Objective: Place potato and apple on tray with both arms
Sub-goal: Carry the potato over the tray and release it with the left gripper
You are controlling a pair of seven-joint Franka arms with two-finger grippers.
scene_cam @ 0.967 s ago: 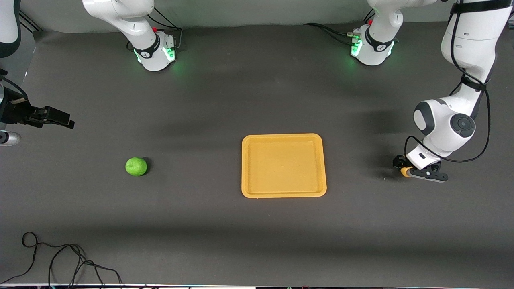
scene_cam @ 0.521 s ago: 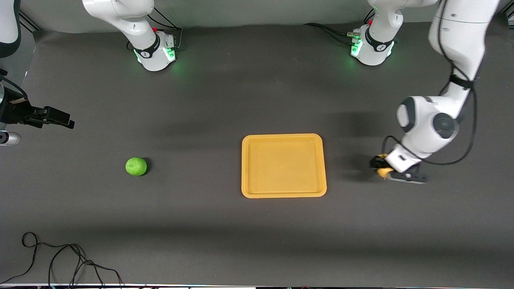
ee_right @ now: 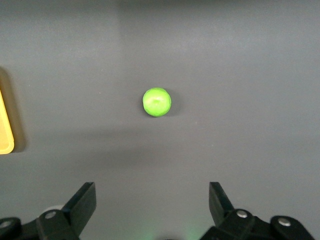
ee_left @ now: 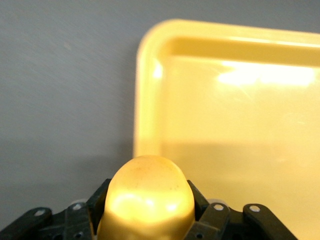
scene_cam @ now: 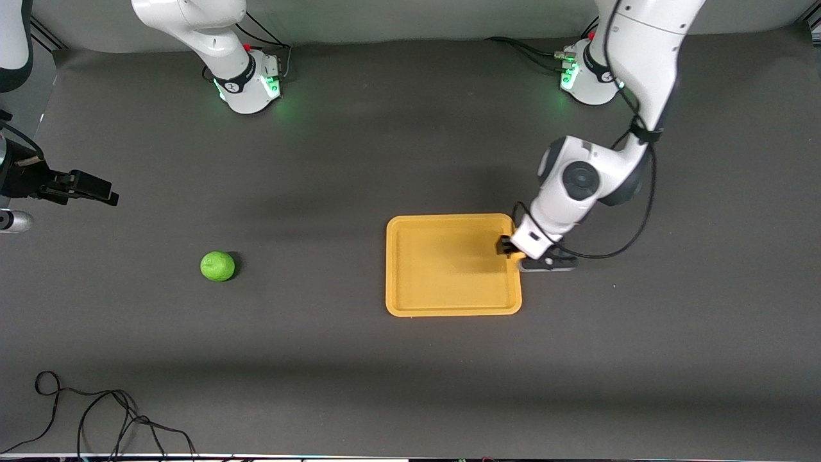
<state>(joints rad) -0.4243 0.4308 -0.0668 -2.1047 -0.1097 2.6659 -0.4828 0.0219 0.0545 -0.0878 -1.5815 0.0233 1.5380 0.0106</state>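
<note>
The left gripper (scene_cam: 513,251), fingers clamped on the potato (ee_left: 146,200), hangs over the tray (scene_cam: 449,301) at its rim toward the left arm's end of the counter (scene_cam: 410,385). The apple (scene_cam: 218,265) sits on the counter well apart from the tray, toward the right arm's end. The right gripper (ee_right: 152,205) waits above it, fingers spread wide. Round, firm and smooth, the apple likely rolls; a grip across its widest part looks safest

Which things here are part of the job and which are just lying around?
Job:
- yellow-tan lumpy potato, in the shut left gripper over the tray's edge
- round green apple
- flat orange-yellow plastic tray
- open right gripper

Lying about:
- loose black cable
</note>
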